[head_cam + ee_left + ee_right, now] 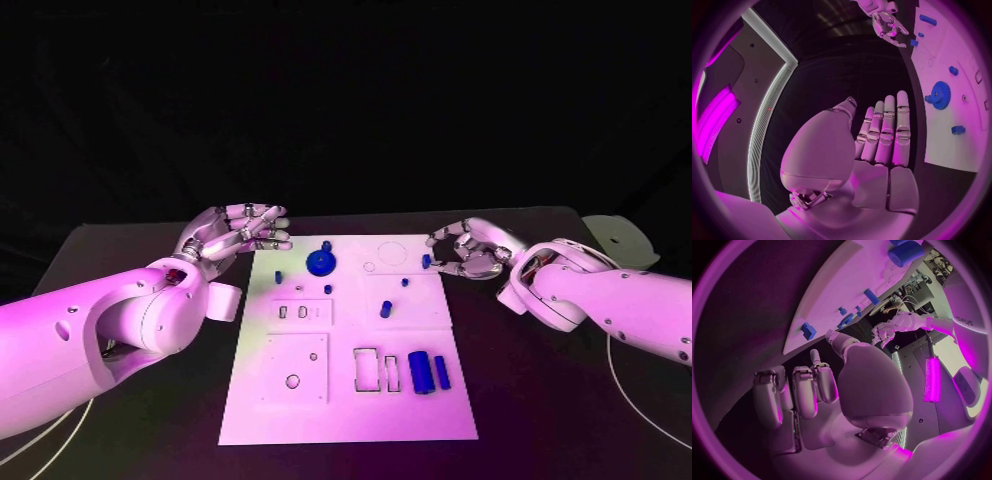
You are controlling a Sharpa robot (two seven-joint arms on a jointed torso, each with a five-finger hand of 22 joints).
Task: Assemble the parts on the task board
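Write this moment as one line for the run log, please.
left hand: open, beside task board | right hand: fingers curled at board's edge, hold unclear | blue gear: on board | assembly: not started

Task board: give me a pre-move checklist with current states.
1. Left hand free: ok, fingers apart, holding nothing, beside the task board's far left corner.
2. Right hand free: cannot tell, fingers curled at the far right edge by a small blue part.
3. Blue gear on the board: ok.
4. Two blue bars near the slots: ok, untouched.
5. Board flat on the black table: ok.
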